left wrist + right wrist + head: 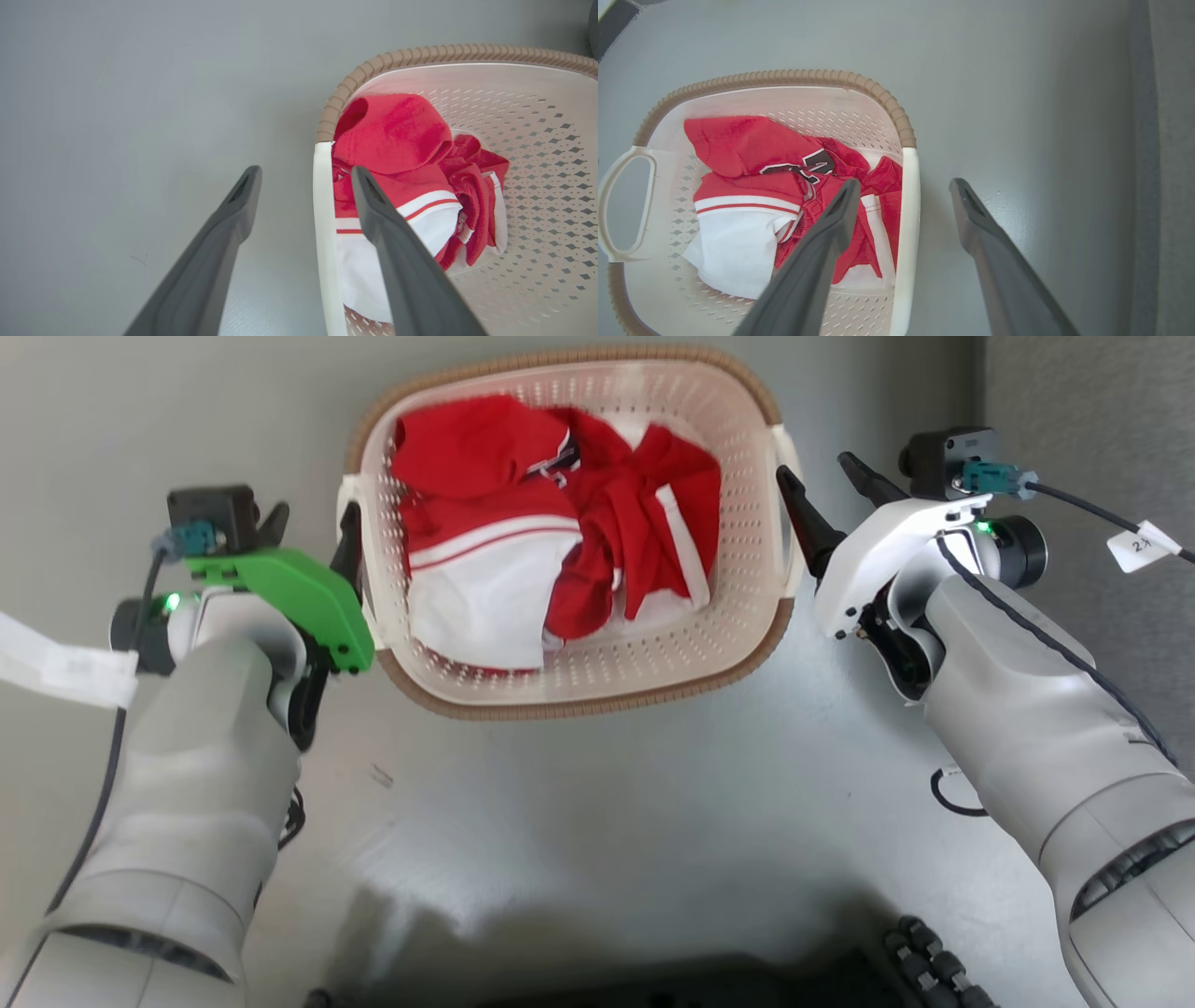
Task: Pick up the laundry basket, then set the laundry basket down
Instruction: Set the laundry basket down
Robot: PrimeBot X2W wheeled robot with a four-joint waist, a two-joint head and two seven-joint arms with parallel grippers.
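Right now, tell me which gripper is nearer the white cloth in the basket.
Left. The left gripper straddles the handle of the laundry basket right beside the white cloth; the right gripper straddles the opposite handle, beyond the red folds.

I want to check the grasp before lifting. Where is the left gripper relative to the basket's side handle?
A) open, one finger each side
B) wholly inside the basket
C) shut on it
A: the left gripper stands open astride the white handle of the laundry basket.
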